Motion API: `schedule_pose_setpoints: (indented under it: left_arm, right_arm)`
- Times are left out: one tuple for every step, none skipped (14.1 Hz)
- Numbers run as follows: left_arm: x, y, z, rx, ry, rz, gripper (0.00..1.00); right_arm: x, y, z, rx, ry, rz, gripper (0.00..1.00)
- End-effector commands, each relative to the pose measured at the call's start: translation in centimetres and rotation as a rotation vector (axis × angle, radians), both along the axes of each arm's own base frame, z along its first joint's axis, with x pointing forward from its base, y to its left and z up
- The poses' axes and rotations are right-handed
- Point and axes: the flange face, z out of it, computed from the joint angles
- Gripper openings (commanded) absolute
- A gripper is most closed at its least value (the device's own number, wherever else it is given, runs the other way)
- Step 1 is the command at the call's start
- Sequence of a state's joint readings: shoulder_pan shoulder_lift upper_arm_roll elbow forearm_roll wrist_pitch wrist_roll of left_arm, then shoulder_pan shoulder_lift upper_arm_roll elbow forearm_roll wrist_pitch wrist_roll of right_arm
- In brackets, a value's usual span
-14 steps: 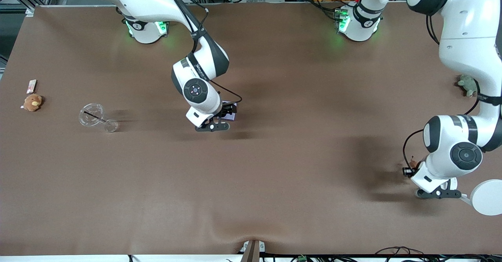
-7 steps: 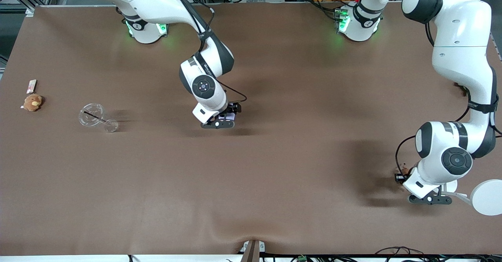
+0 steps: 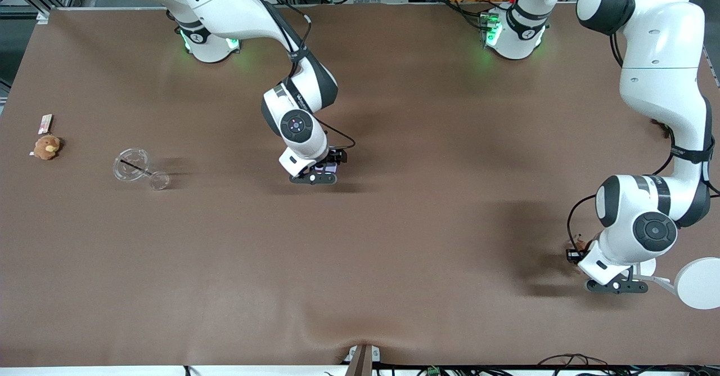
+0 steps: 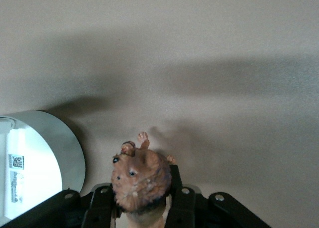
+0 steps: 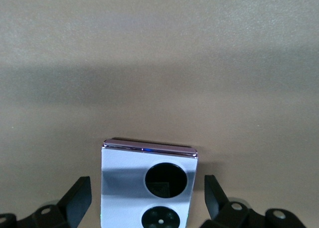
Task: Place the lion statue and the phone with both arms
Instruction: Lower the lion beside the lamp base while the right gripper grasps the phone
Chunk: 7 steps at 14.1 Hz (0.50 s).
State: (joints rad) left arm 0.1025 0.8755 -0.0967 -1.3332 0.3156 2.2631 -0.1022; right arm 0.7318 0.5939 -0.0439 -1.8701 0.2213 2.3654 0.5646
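Between the spread fingers of the right claw (image 5: 147, 200) lies the phone (image 5: 147, 184), flat on the worktop (image 3: 394, 252) with its two black camera circles facing up. Clear gaps show on both sides of it in the right wrist view, so this claw is released and touches nothing. From the front view the phone (image 3: 328, 167) sits near the middle of the worktop, largely hidden under the right claw (image 3: 323, 169), which stands low over it.

Clamped in the left claw (image 4: 144, 200) is the lion statue (image 4: 140, 179), its brown head and dark eyes turned toward the wrist camera, one small paw raised ahead of it. Both fingers (image 4: 102, 205) press against its flanks; this claw is clenched on the figure. From the front view the lion statue (image 3: 580, 246) shows only as a small brown patch at the left claw (image 3: 575, 254), low over the worktop at the left arm's end. Whether its feet touch the surface cannot be told.

At about four o'clock from that claw sits a round white disc (image 3: 698, 283), close by.

Toward the right arm's end lie a clear glass (image 3: 138, 169) on its side and, at about nine o'clock from it, a tan plush toy (image 3: 46, 147) with a tag.
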Motion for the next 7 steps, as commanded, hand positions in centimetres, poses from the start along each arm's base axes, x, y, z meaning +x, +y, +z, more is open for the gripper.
schedule_pose_setpoints:
  left_arm:
    - [0.6,0.2,-0.2,-0.008,-0.02,0.017,0.0]
    - [0.6,0.2,-0.4,-0.01,-0.018,0.017,0.0]
    - [0.6,0.2,-0.5,-0.01,-0.018,0.016,0.17]
    - [0.6,0.2,-0.5,-0.01,-0.02,0.016,0.5]
    - [0.6,0.2,-0.8,-0.01,-0.024,0.004,0.9]
    - [0.6,0.1,-0.9,-0.011,-0.026,-0.001,1.0]
    - [0.6,0.0,-0.9,-0.011,-0.028,-0.002,1.0]
  right_arm:
    - [-0.6,0.5,-0.5,0.005,-0.011,-0.034,1.0]
    - [-1.0,0.8,-1.0,-0.002,-0.005,-0.026,1.0]
    - [-1.0,0.8,-1.2,-0.002,-0.005,-0.025,1.0]
    - [-1.1,0.9,-1.4,-0.004,-0.004,-0.025,1.0]
    - [-1.2,0.8,-1.8,-0.007,-0.003,-0.023,1.0]
    - [-1.2,0.7,-1.9,-0.009,-0.003,-0.026,1.0]
    - [-1.2,0.8,-2.0,-0.01,-0.001,-0.023,1.0]
